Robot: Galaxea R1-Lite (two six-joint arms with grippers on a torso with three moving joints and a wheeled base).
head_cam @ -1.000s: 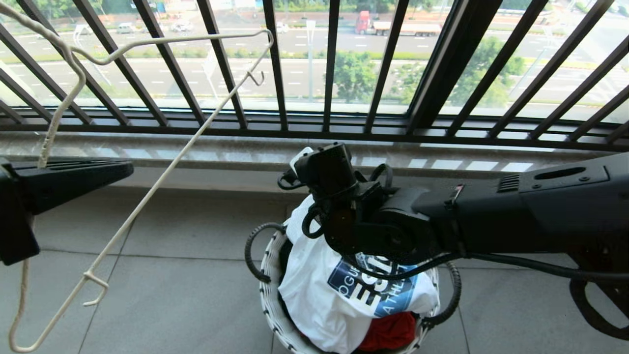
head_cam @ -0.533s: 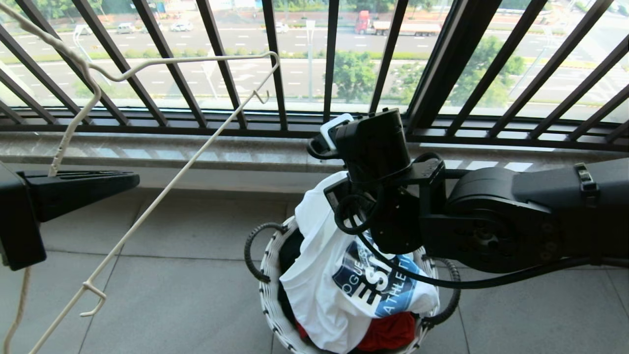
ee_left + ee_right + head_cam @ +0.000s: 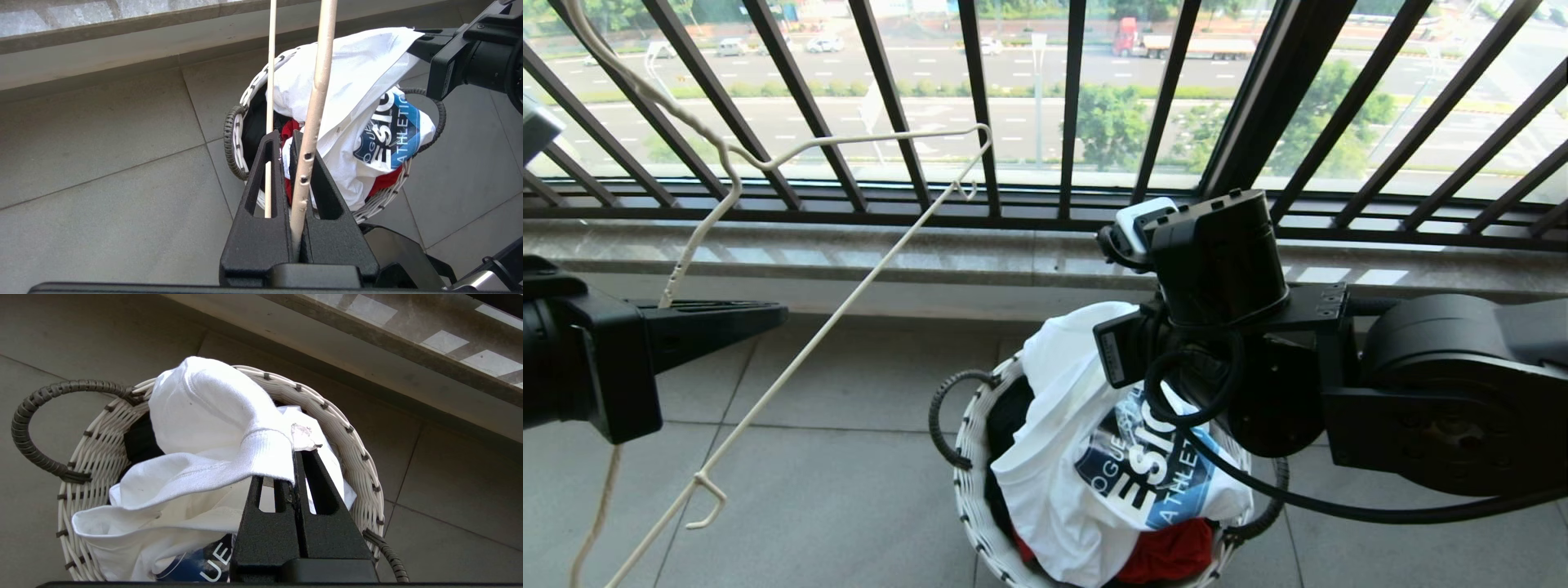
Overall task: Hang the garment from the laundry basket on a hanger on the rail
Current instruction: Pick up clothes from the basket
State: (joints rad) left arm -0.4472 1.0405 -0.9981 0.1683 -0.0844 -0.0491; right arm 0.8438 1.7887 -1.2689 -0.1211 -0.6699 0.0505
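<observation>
Since a second ago our right gripper [image 3: 297,457] has risen from the laundry basket [image 3: 970,482], drawing the garment [image 3: 1062,425] up with it. Its jaws are clamped on the ribbed collar; the white T-shirt with its blue lettered graphic trails down into the basket, over red and black cloth. We should lift steadily until the hem clears the rim. Our left gripper [image 3: 292,163], at the left, is closed on the hanger [image 3: 833,327].
</observation>
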